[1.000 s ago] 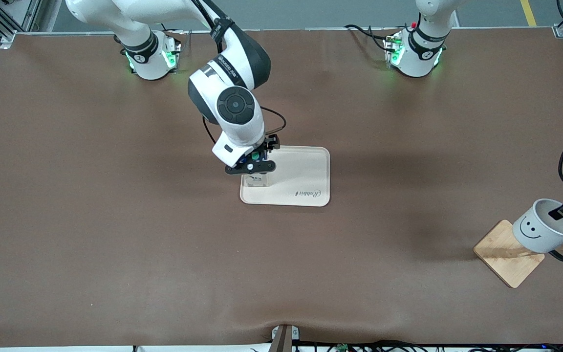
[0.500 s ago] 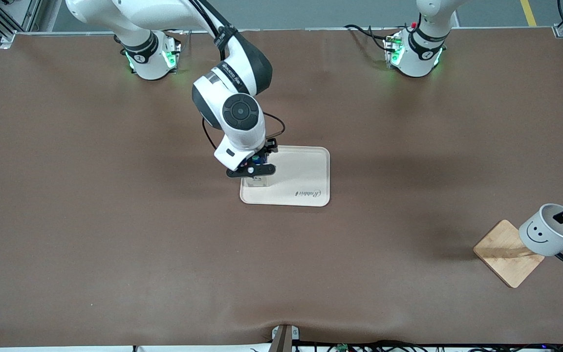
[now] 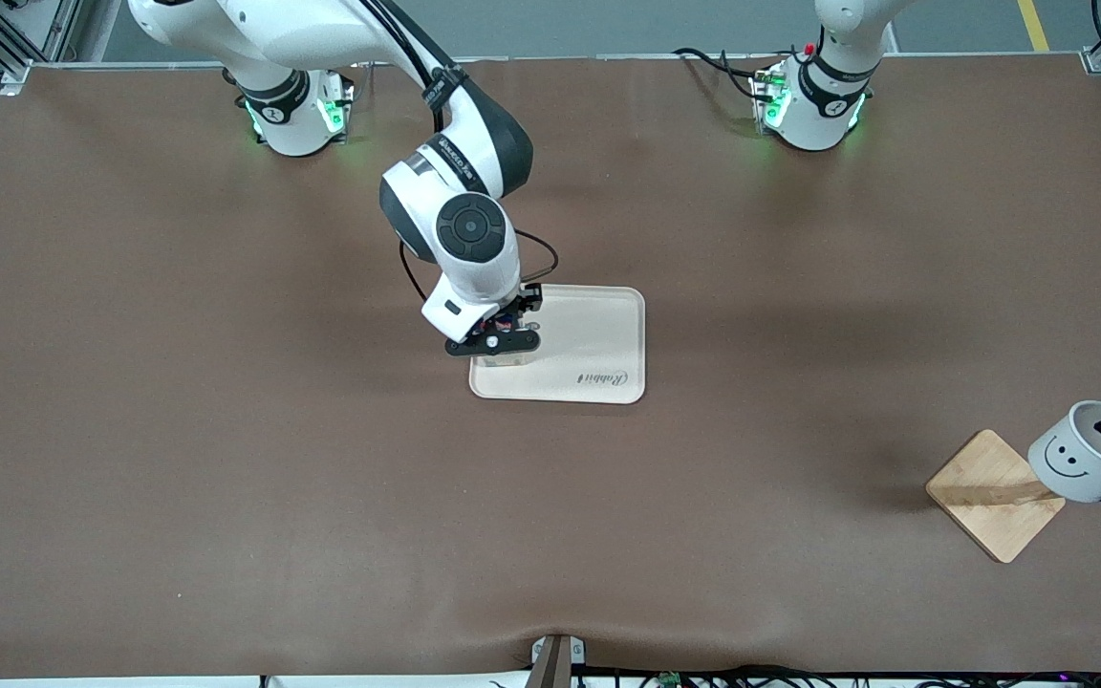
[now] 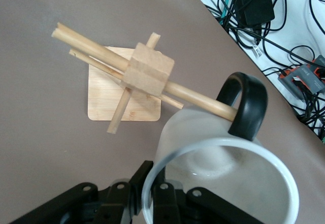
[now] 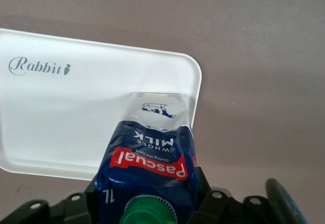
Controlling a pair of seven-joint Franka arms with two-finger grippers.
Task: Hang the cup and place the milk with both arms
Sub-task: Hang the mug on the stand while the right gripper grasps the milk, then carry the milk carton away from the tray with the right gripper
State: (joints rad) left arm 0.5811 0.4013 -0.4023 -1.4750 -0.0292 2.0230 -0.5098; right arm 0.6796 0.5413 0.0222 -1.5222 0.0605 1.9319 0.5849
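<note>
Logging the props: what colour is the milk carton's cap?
Green, on the milk carton's cap; the right wrist view shows it best.

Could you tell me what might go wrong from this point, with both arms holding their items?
The cup handle is threaded onto a rack peg near its tip, so it may slip off when the left claw releases. The milk, in the right claw, sits near the tray corner and could tip over the rim.
</note>
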